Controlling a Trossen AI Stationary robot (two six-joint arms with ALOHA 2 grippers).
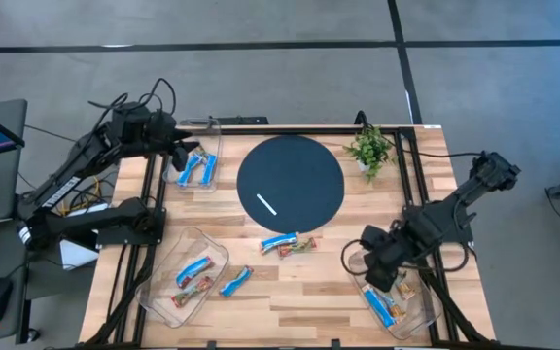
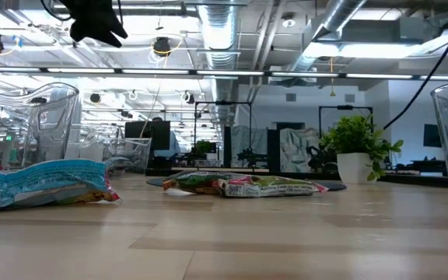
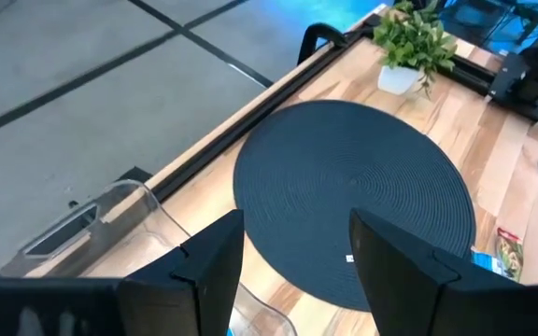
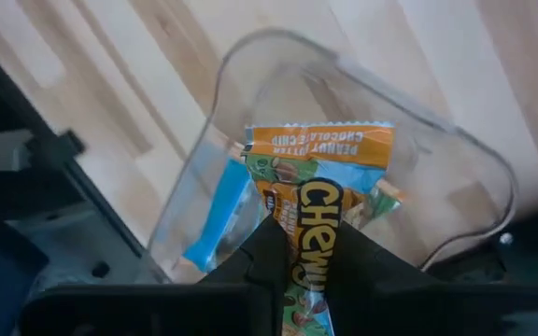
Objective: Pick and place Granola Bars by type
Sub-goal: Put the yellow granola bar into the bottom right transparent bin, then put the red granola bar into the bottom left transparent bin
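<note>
The granola bars are spread about. A blue one [image 1: 278, 243] and a green multicoloured one [image 1: 301, 246] lie flat on the wood at the table's middle, and both show in the low view [image 2: 41, 183] [image 2: 247, 185]. Blue bars lie in the far-left tray [image 1: 194, 167]. Mixed bars lie in the near-left tray [image 1: 188, 277], with a blue bar [image 1: 235, 281] at its right edge. My left gripper [image 3: 297, 233] hovers open above the far-left tray. My right gripper [image 4: 306, 233] is shut on an orange Chewy bar over the near-right tray [image 1: 402, 303], where an orange bar [image 4: 320, 145] and a blue bar [image 4: 218, 219] lie. My right gripper pinches the orange Chewy bar [image 4: 314, 210] between its two fingers, coming from above and pointing down. The bar runs along the fingers and sticks out past their tips toward the tray. Whether its free end [image 4: 278, 173] touches the orange bar below, I cannot tell.
A round black mat [image 1: 290, 180] with a thin white stick [image 1: 266, 204] fills the table's far middle. A small potted plant [image 1: 369, 149] stands at the far right. Black frame rails run along the table's left and right sides. Bare wood lies along the near middle.
</note>
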